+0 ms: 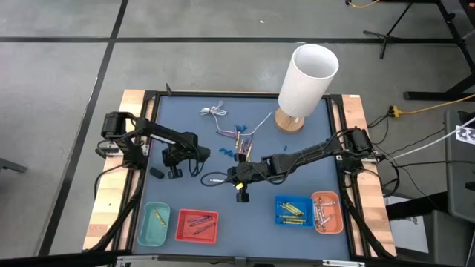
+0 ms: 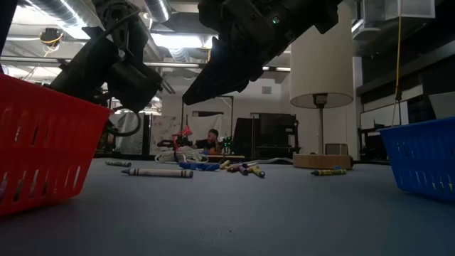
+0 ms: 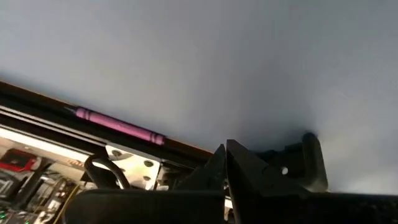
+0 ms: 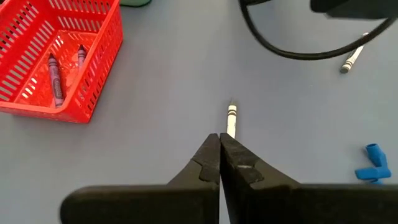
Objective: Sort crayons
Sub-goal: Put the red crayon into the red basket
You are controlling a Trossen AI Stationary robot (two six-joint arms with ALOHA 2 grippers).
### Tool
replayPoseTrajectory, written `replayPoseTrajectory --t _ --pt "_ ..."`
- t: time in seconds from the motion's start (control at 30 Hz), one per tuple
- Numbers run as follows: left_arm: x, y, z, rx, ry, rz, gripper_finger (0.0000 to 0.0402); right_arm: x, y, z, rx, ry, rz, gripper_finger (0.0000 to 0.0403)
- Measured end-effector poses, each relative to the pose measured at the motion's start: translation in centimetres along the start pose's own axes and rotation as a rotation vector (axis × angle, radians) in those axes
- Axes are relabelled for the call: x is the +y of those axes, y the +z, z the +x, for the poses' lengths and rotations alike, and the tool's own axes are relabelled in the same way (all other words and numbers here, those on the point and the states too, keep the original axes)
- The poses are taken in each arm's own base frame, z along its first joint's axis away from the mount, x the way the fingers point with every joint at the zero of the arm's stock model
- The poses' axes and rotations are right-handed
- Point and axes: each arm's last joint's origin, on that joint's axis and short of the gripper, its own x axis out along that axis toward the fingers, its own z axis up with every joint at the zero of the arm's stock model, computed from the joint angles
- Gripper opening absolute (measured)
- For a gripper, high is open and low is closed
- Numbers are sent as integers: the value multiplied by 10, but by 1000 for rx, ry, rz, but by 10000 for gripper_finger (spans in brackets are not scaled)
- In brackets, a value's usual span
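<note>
Your loose crayons (image 1: 239, 138) lie scattered near the middle of the blue worktop (image 1: 185, 111), toward its far edge, mixed with small blue bits (image 1: 225, 153) and a thin white cable (image 1: 214, 112). One grey-white crayon (image 4: 231, 118) lies on the mat below the fingers of your right gripper (image 4: 220, 155), which are closed on nothing near the centre of the worktop; its tip shows past the fingertips. A second pale crayon (image 4: 352, 61) lies well apart on the mat. A purple crayon (image 3: 118, 123) rests against the worktop's edge rail.

Along the near edge you have four baskets: a teal basket (image 1: 154, 225) with a yellow crayon, a red basket (image 1: 197, 226) with purple ones, a blue basket (image 1: 294, 211) with yellow and green ones, and an orange basket (image 1: 327, 212) with pale ones.

Your left gripper (image 3: 225, 163) waits over the left side of the worktop, fingers pressed together and holding nothing.

A white lamp (image 1: 306, 85) stands on its wooden base near the far right corner.
</note>
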Motion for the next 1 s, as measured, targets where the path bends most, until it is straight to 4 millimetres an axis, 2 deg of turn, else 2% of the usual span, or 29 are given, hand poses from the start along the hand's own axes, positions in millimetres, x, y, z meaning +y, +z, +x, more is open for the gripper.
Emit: replayPoseTrajectory --t 0.17,0.4,0.53,0.73,0.87,1.0 --pt "10 -7 -9 -78 -39 -13 0 0 -1 0 8 -1 -1 3" --pt "30 -32 -29 -238 -106 -54 0 0 -1 0 12 0 -1 3" --pt "45 -45 -33 -269 -107 -158 0 0 -1 0 12 -1 -1 3" --pt "66 -49 -11 -190 -33 -312 0 0 -1 0 12 0 -1 3" --pt "77 -45 12 -86 21 -365 0 0 -1 0 11 0 -1 3" --pt "88 -34 18 -80 52 -419 0 0 -1 0 5 0 -1 3"
